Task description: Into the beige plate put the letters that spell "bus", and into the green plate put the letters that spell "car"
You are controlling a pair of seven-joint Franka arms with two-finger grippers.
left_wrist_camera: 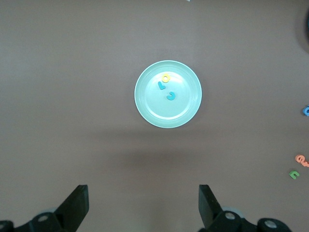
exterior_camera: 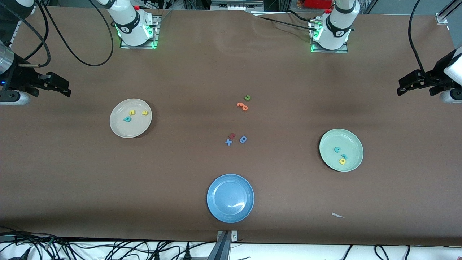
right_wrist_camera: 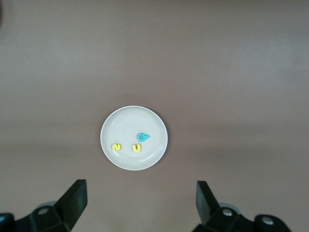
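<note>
In the front view your brown worktop (exterior_camera: 231,72) holds the beige plate (exterior_camera: 122,131) with b (exterior_camera: 126,118), u (exterior_camera: 132,112) and s (exterior_camera: 144,113), nearest the spread right claw (exterior_camera: 59,87) at the edge. The green plate (exterior_camera: 352,142) holds c (exterior_camera: 337,149), r (exterior_camera: 344,156) and a (exterior_camera: 342,161), nearest the spread left claw (exterior_camera: 408,85). Cables trail around the worktop.

Left wrist view: spread fingers (left_wrist_camera: 77,205), with the green plate ahead of them.

Right wrist view: spread fingers (right_wrist_camera: 75,200), with the beige plate ahead of them.
</note>
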